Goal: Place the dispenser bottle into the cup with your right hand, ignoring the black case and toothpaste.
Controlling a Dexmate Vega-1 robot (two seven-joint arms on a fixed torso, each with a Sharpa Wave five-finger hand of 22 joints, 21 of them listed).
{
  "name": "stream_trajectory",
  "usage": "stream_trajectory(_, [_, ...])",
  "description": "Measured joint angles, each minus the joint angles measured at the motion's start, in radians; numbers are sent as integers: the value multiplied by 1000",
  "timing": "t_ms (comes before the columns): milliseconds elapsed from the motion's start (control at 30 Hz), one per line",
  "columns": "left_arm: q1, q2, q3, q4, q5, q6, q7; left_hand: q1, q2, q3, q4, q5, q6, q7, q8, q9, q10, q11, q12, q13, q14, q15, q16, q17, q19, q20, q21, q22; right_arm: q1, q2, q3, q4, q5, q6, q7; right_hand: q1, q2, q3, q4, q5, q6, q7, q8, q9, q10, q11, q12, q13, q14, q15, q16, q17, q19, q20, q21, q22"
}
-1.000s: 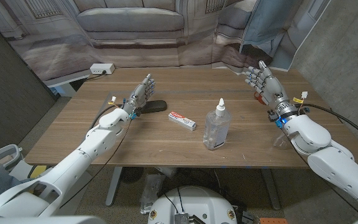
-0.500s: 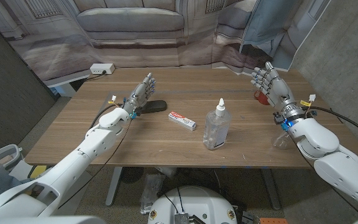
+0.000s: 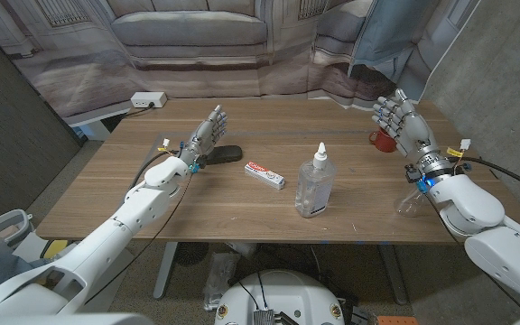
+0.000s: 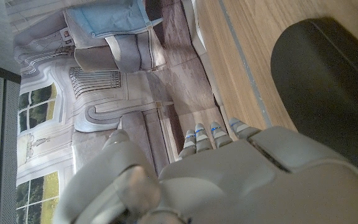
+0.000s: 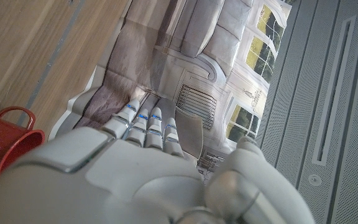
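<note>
Right robot hand (image 3: 404, 122) is raised with fingers spread and holds nothing; I see the red ceramic cup (image 3: 383, 140) just beside it, and the clear plastic dispenser bottle (image 3: 313, 184) well apart on the desk (image 3: 242, 208).

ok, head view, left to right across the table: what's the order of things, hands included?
Left hand → flat black case → red-and-white toothpaste tube → clear dispenser bottle with white nozzle → red cup → right hand. The left hand and case overlap a little, and so do the cup and right hand.
</note>
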Motion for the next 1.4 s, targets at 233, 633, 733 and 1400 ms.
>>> stream_trajectory(233, [7,2,0,-11,2,0,4,0,0,0,0,0,0,0,0,0,0,0,0,0,0,0,0,0,0,0,0,0,-39,17,39,-22,-12,8,3,0,0,0,0,0,0,0,0,0,0,0,0,0,0,0,0,0,0,0,0,0])
stream_trajectory(633, [10,-1,4,-6,2,-2,3,0,0,-3,3,0,0,0,0,0,0,0,0,0,0,0,0,0,-5,5,0,0,-96,49,103,-63,-38,4,11,0,0,0,0,-7,0,0,0,0,0,0,0,0,0,0,0,0,4,4,0,0])
stream_trajectory(733, [6,-3,6,0,2,-3,0,0,0,-3,3,0,0,0,0,0,0,0,0,0,0,0,0,0,-5,5,0,0,-108,59,118,-69,-45,0,15,3,3,0,0,-7,0,0,0,0,0,0,0,0,0,0,0,0,4,4,0,0])
stream_trajectory(1400, [-32,-23,19,48,2,-6,-26,0,0,-6,0,0,5,-5,0,0,0,0,0,0,-2,-2,0,0,-5,5,0,0,-148,124,196,-78,-71,-9,32,5,5,-3,-3,-7,0,0,0,0,0,0,0,0,0,0,0,0,4,4,-5,0])
